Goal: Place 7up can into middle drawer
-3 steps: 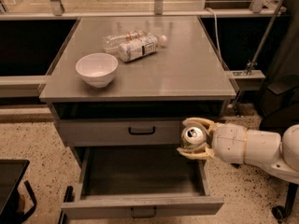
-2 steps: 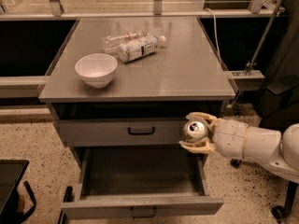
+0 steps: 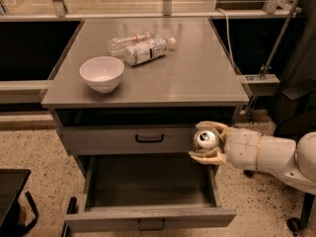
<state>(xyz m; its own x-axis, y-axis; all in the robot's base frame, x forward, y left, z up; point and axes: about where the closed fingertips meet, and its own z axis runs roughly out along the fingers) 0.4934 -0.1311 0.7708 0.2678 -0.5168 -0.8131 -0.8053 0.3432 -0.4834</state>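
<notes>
The 7up can shows its shiny silver top toward the camera, held upright between the two cream fingers of my gripper. The gripper reaches in from the right on a white arm, at the right end of the upper handled drawer front. It is above the right rear corner of the open middle drawer. The middle drawer is pulled out, its grey inside is bare, and its small black loop handle faces the camera at the bottom.
A white bowl and two clear plastic bottles lie on the grey cabinet top. The closed upper drawer front has a black handle. A dark object stands at the bottom left on the speckled floor.
The gripper with the can has barely moved beside the upper drawer front. The drawer and tabletop items have not moved.
</notes>
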